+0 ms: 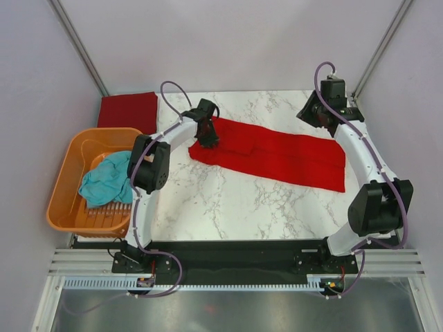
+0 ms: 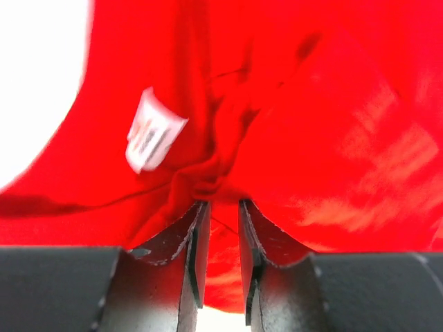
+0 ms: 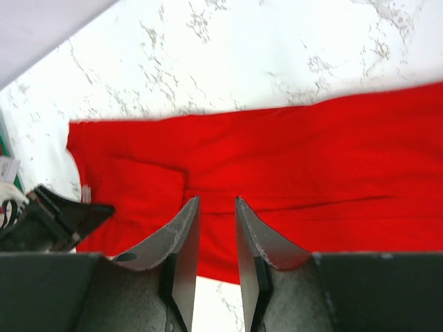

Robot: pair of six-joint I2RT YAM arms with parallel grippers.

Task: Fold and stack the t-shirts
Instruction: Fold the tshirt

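The bright red t-shirt (image 1: 277,158) lies as a long folded strip across the marble table (image 1: 208,207). My left gripper (image 1: 206,140) stands on its left end. In the left wrist view the gripper (image 2: 218,202) is slightly open over a puckered fold of this shirt (image 2: 311,104), close to the white neck label (image 2: 154,131). My right gripper (image 1: 315,114) hovers off the shirt at the back right. Its fingers (image 3: 211,199) are open with nothing between them, above the red cloth (image 3: 311,166). A maroon t-shirt (image 1: 128,111) lies folded at the back left. A teal t-shirt (image 1: 107,180) is crumpled in the basket.
The orange plastic basket (image 1: 69,166) sits off the table's left edge beside the left arm. Grey walls close in the back and both sides. The left arm's wrist (image 3: 48,218) shows at the left of the right wrist view.
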